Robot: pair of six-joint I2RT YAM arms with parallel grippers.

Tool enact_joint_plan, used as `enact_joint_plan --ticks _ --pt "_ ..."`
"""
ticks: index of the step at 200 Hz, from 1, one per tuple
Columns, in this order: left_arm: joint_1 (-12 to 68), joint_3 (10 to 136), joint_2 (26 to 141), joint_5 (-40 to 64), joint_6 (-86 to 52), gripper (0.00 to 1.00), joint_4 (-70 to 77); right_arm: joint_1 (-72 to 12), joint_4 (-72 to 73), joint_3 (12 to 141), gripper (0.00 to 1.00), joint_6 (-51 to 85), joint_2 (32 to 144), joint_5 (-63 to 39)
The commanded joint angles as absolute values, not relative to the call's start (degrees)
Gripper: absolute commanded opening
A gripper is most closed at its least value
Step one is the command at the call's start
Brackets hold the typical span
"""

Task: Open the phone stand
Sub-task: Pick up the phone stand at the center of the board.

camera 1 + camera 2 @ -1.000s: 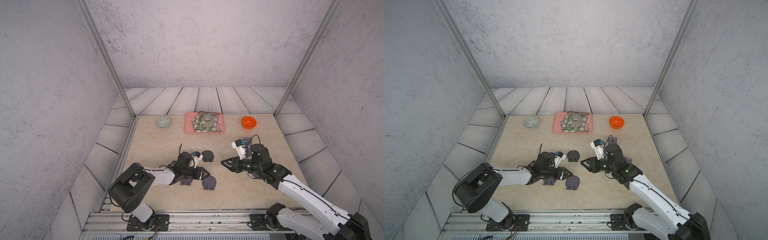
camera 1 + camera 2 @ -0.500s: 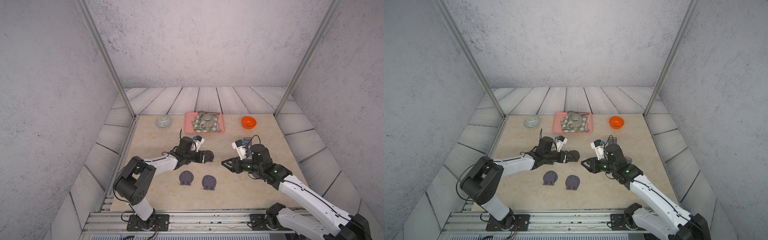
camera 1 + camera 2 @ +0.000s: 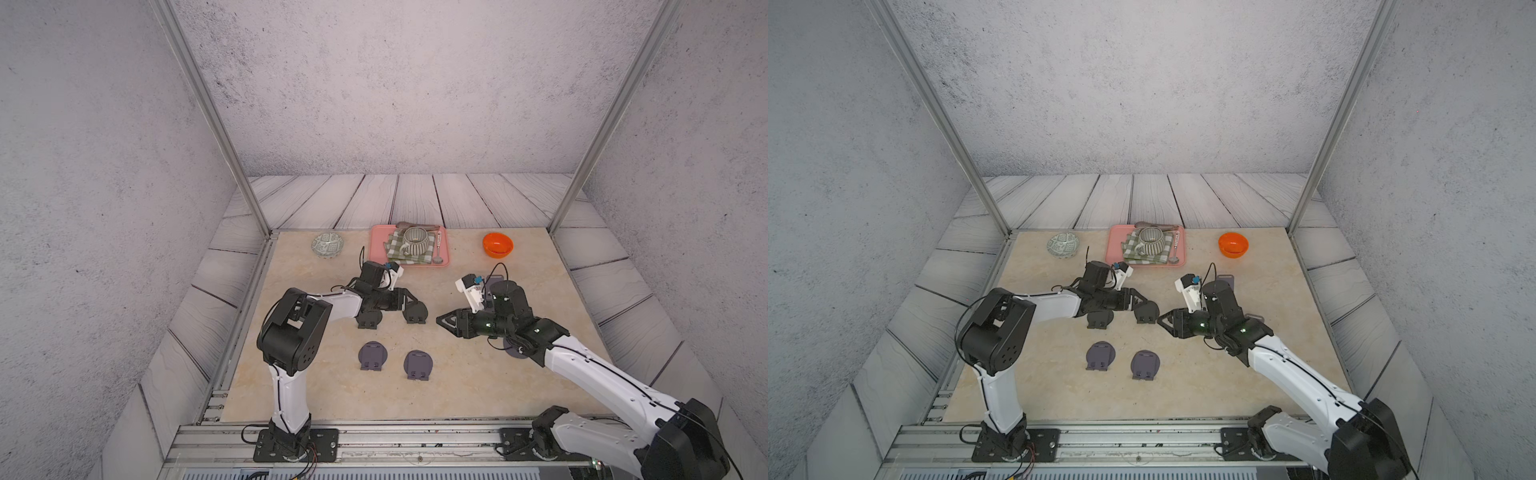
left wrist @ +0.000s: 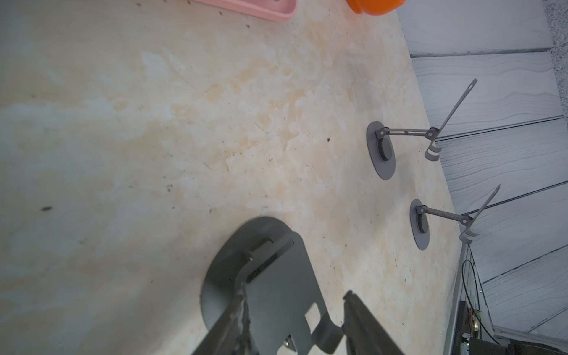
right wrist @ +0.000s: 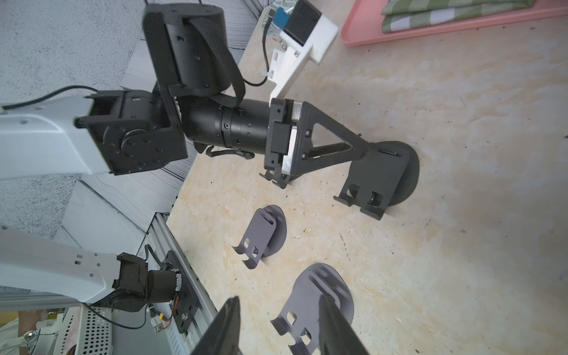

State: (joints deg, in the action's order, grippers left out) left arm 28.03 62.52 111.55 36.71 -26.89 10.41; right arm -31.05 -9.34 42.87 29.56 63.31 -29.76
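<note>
Several folded dark grey phone stands lie mid-table in both top views. One phone stand sits in the far row, and my left gripper is down at it. In the left wrist view its flat plate lies between my open left gripper fingers; one finger touches the plate's edge. Another stand lies beside it, and two more lie nearer the front. My right gripper hovers open with nothing between its fingers, above a folded stand.
Two opened stands stand near the table's right edge, mostly hidden behind my right arm in the top views. At the back are a pink tray with cloth, mug and spoon, a patterned bowl and an orange bowl.
My left arm swung away from the front-row stand to the far-row stand and now straddles it. The right arm has shifted slightly.
</note>
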Motion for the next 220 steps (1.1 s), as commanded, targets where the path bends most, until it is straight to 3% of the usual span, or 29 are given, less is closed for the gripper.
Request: enact_joint_plan --ticks 1,182,220 --pt "27.4 65.0 113.8 37.4 -25.0 0.53 9.1 -30.9 -7.3 45.1 0.45 28.9 64.1 -30.6" --pt "25.8 66.6 121.1 44.6 -28.0 0.52 16.2 -29.8 -7.0 47.5 0.45 28.1 71.1 -33.0" --pt "25.8 67.8 122.6 46.2 -28.4 0.47 15.9 -29.7 -7.1 46.9 0.45 28.2 70.8 -32.9"
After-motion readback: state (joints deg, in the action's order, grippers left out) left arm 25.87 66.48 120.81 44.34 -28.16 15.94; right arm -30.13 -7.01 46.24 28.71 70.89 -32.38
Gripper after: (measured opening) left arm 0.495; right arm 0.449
